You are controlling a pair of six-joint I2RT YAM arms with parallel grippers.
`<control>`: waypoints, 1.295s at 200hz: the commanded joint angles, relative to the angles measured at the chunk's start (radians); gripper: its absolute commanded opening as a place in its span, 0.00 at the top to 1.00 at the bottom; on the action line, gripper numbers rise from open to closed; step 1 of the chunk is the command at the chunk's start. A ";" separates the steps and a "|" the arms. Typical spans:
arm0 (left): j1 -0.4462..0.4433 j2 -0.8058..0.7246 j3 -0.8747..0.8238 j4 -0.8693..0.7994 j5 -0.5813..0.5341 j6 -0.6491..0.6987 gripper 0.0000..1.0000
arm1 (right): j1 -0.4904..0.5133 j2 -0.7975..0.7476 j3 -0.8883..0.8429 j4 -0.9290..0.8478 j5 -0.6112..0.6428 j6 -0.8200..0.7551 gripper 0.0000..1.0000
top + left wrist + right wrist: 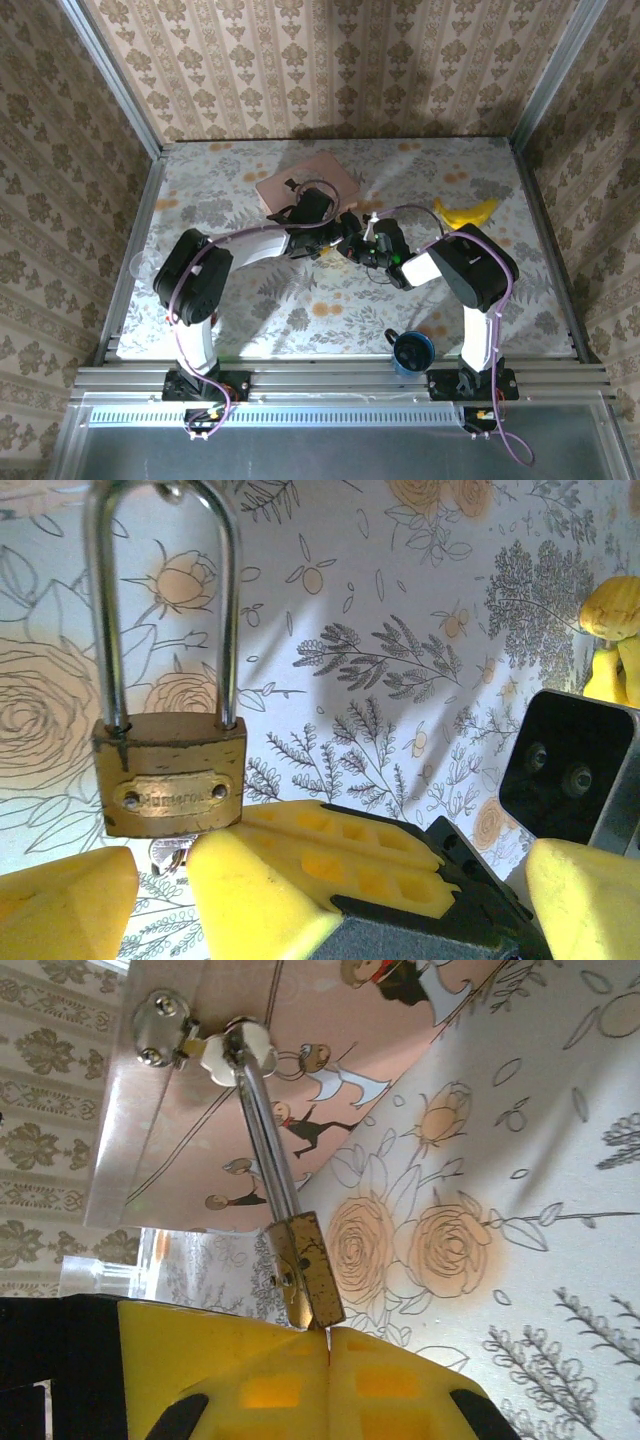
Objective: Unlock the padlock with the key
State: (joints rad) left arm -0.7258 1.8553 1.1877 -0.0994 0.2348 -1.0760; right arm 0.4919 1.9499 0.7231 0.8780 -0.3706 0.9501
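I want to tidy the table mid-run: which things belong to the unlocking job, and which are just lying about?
Job: padlock; key in the right tool; box at the shackle's end.
Lying about: banana; cup.

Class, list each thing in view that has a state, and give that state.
pink box: closed
padlock: locked, shackle seated, hanging from the pink box's hasp
left gripper: open
right gripper: shut on the key beneath the padlock
blue mug: upright
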 commanded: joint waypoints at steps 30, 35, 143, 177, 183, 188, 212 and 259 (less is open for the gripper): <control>0.027 -0.079 -0.080 -0.020 -0.060 0.046 0.00 | -0.015 0.005 0.029 0.039 0.062 0.037 1.00; 0.032 -0.080 -0.086 -0.012 -0.065 0.049 0.00 | -0.015 0.004 0.029 0.039 0.063 0.038 1.00; 0.090 -0.004 -0.195 0.401 -0.049 0.092 0.35 | -0.021 -0.014 0.038 0.026 0.053 0.043 1.00; 0.100 0.025 -0.192 0.424 -0.043 0.087 0.36 | -0.021 -0.027 0.038 0.015 0.053 0.038 1.00; 0.100 0.025 -0.192 0.419 -0.047 0.087 0.36 | -0.021 -0.028 0.038 0.013 0.052 0.038 1.00; 0.101 0.027 -0.192 0.417 -0.049 0.088 0.36 | -0.021 -0.030 0.038 0.012 0.053 0.037 1.00; 0.106 0.037 -0.190 0.426 -0.043 0.091 0.42 | -0.021 -0.032 0.039 0.012 0.052 0.037 1.00; 0.104 0.080 -0.178 0.473 -0.002 0.081 0.45 | -0.021 -0.027 0.050 0.010 0.047 0.041 1.00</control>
State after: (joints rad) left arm -0.6266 1.9018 1.0069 0.3302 0.2005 -1.0008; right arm 0.4801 1.9495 0.7364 0.8795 -0.3481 0.9802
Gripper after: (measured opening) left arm 0.561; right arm 0.042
